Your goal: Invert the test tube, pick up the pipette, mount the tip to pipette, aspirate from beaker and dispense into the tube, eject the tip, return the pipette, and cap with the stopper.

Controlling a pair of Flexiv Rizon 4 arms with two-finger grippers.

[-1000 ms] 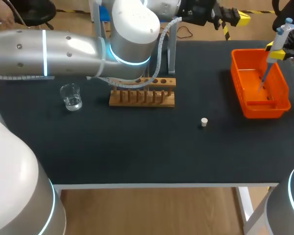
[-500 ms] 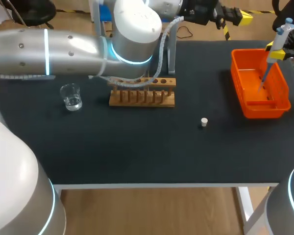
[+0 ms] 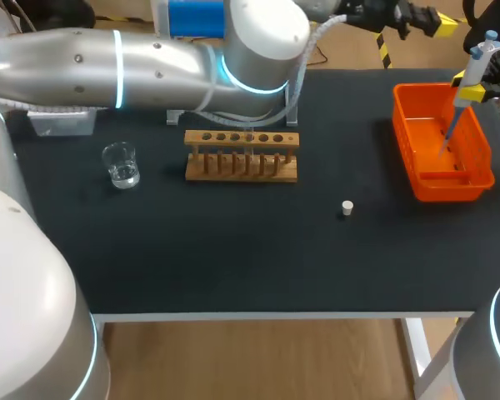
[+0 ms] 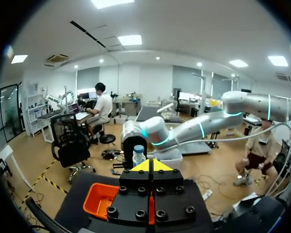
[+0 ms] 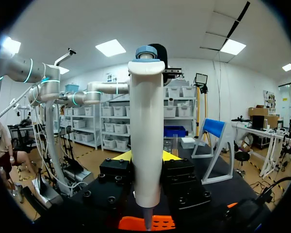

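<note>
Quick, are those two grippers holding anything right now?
Left gripper: closed, nothing between its fingers.
Right gripper: closed on the pipette.

Pipette [image 3: 481,60] held upright.
White, blue-capped, it stands in my right gripper [image 5: 148,156] over the orange bin [image 3: 450,187] by the table's [image 3: 233,250] right edge; beaker [image 3: 121,164] left, stopper [image 3: 347,207] mid-table.

Lone stopper [image 3: 347,207] between rack [image 3: 242,156] and bin [image 3: 442,146]
</note>
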